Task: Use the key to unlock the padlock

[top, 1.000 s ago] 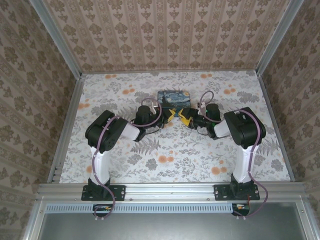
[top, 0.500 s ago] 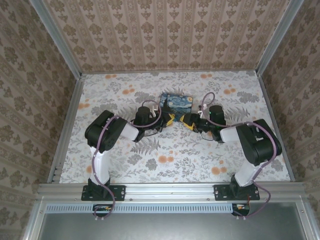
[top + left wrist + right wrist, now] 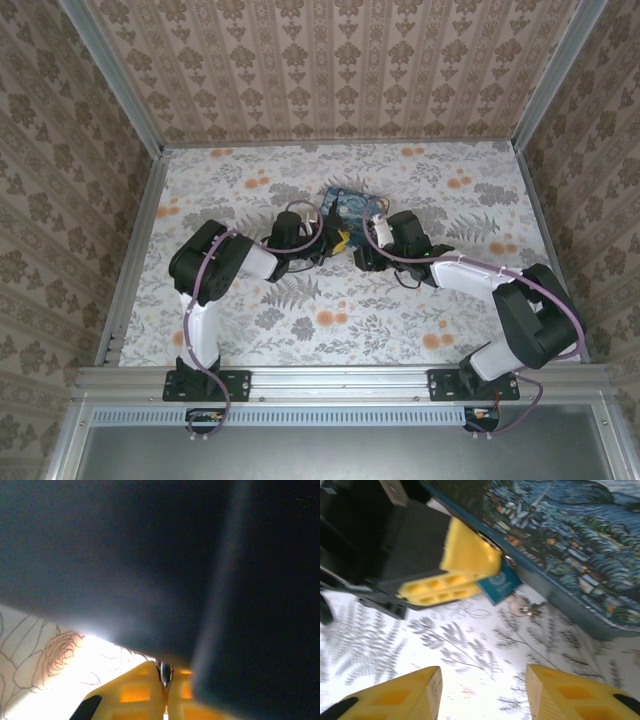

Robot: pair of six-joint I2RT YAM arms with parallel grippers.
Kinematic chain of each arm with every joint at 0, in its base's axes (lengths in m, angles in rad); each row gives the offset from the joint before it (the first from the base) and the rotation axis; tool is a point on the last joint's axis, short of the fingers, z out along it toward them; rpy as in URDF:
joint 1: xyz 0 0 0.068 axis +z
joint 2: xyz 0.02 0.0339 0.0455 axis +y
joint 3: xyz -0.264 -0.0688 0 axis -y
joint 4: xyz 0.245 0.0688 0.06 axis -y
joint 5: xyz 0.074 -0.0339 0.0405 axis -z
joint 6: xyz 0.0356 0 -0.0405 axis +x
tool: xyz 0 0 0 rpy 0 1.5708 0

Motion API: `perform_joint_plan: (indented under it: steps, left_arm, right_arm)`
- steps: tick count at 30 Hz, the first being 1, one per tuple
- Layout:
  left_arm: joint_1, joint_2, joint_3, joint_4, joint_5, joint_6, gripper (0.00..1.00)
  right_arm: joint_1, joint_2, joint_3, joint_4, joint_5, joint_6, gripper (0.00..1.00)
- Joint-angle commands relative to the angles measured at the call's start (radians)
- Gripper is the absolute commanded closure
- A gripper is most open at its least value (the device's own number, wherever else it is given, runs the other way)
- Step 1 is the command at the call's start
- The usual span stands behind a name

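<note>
Box (image 3: 352, 204) mid-table, left pincer (image 3: 341, 240) at its near edge (padlock (image 3: 498, 583) at the tips), right pincer (image 3: 483, 679) beside

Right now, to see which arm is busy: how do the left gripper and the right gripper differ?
The left gripper is shut; the right gripper stands open. The left gripper pinches a thin dark sliver, apparently metal of the padlock or clasp, between its tips; the right gripper holds nothing. The left gripper sits at the Starry Night box's edge; the right gripper hangs short of it over the floral table. Both have yellow fingers.
</note>
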Motion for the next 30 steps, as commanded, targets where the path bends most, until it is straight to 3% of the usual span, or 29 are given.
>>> perform_joint_plan:
  steps: [1, 22, 30]
  left_arm:
    - [0.005, -0.055, 0.028, -0.068, 0.051, 0.022, 1.0]
    - [-0.003, -0.084, 0.038, -0.108, 0.07, 0.007, 1.0]
    - [-0.012, -0.088, 0.036, -0.105, 0.072, 0.0, 1.0]
  right_arm:
    - [0.031, 0.01, 0.043, -0.075, 0.132, -0.16, 0.53]
    - [0.114, 0.162, 0.136, -0.066, 0.287, -0.257, 0.59]
    - [0.116, 0.204, 0.162, -0.053, 0.387, -0.251, 0.67]
